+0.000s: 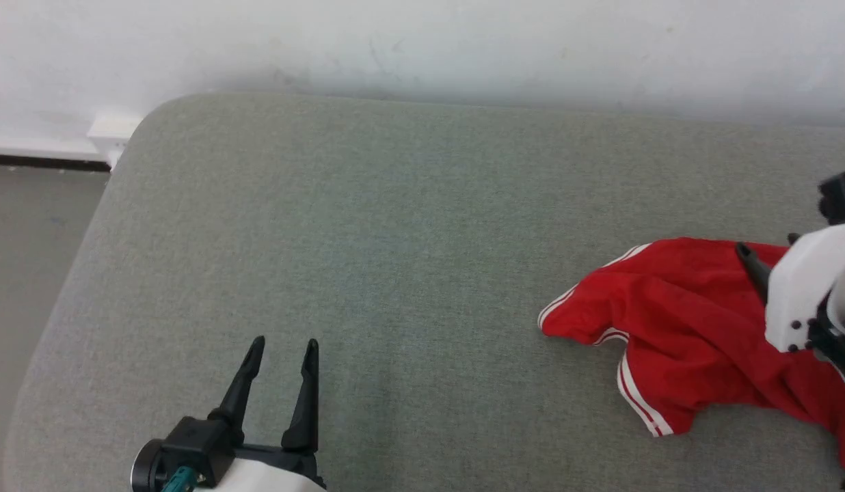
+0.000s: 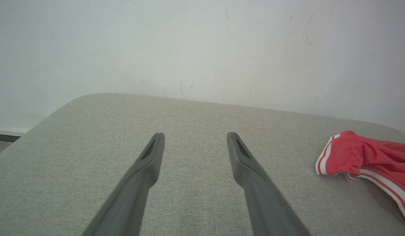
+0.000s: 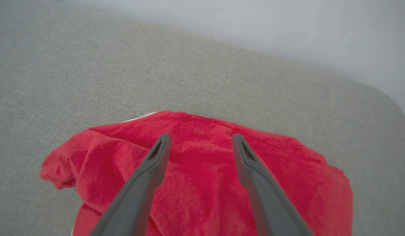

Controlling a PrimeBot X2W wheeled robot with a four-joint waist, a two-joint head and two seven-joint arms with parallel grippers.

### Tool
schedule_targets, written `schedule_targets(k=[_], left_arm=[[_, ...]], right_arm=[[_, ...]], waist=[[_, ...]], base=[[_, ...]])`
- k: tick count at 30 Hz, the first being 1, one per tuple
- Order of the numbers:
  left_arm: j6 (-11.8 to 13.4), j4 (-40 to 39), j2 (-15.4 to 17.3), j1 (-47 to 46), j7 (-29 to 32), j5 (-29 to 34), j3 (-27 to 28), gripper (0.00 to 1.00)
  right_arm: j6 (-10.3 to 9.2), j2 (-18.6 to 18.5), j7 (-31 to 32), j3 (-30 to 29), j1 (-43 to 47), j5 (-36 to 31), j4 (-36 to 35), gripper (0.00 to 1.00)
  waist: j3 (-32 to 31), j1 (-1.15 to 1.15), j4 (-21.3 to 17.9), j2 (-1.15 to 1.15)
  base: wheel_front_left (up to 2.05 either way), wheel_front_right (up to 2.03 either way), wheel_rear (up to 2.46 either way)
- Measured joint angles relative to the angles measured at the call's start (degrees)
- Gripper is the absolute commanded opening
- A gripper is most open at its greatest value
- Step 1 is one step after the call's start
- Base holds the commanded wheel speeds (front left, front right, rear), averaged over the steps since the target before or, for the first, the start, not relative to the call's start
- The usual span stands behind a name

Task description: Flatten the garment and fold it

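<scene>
The garment (image 1: 682,321), red with white stripe trim, lies crumpled at the right side of a grey-green cushioned surface (image 1: 395,239). It also shows as a red heap (image 3: 202,183) in the right wrist view and at the right edge (image 2: 369,157) of the left wrist view. My right gripper (image 3: 201,139) hangs open over the cloth, with nothing between its fingers; one dark fingertip (image 1: 747,254) pokes past the white wrist housing. My left gripper (image 1: 284,345) stands open at the lower left, far from the garment, over bare fabric (image 2: 196,136).
A white wall (image 1: 422,48) runs along the back of the surface. Its rounded left corner (image 1: 132,137) drops to a grey floor (image 1: 26,232) with a white skirting piece (image 1: 111,133). Bare cushion stretches between the two grippers.
</scene>
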Motion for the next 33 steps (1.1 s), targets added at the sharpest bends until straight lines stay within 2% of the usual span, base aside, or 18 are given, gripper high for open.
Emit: schedule_targets(k=[8,15,16,17,18,19,26,33], left_arm=[[-0.49,0.51,-0.2,-1.24,0.0,-0.02,-0.68,1.0],[-0.93,0.98,-0.24,-2.15,-0.01,-0.09,-0.91,1.0],[-0.97,1.01,-0.24,-2.17,-0.01,-0.09,-0.91,1.0],[-0.99,1.02,-0.24,-2.22,-0.01,-0.1,-0.92,1.0],[-1.0,1.04,-0.25,-2.3,0.0,-0.1,-0.97,1.0],[-1.01,1.05,-0.25,-2.33,-0.01,-0.1,-0.96,1.0],[-1.01,1.69,-0.26,-2.34,0.0,-0.29,-0.78,1.0],[-0.98,2.03,-0.27,-2.22,0.0,-0.6,-0.82,1.0]], right_arm=[[0.0,-0.6,3.13,5.41,-4.79,-3.35,12.87,1.0],[0.0,-1.93,1.47,7.89,-4.88,-4.47,20.84,1.0],[0.0,-2.04,0.73,7.94,-4.88,-4.68,21.52,0.95],[0.01,-2.2,-0.54,7.78,-4.95,-5.09,22.01,0.41],[0.01,-2.46,-1.87,7.56,-5.22,-5.68,22.51,0.03],[0.01,-2.79,-3.0,7.4,-5.48,-6.12,23.05,0.0],[0.01,-3.03,-11.35,6.58,-7.6,-7.13,24.35,0.0],[0.01,-4.25,-15.64,9.2,-14.37,-6.67,20.07,0.0]], waist=[[2.08,0.0,3.41,0.0],[3.63,0.0,6.04,0.0],[3.88,0.0,6.26,0.0],[4.12,0.0,6.45,0.0],[4.36,0.0,6.62,0.0],[4.57,0.0,6.76,0.0],[4.42,0.01,6.33,0.0],[1.47,-0.01,5.07,0.0]], base=[[0.0,0.0,0.0],[0.0,0.0,0.0],[0.0,0.0,0.0],[0.0,0.0,0.0],[0.0,0.0,0.0],[0.0,0.0,0.0],[0.0,0.0,0.0],[0.0,0.0,0.0]])
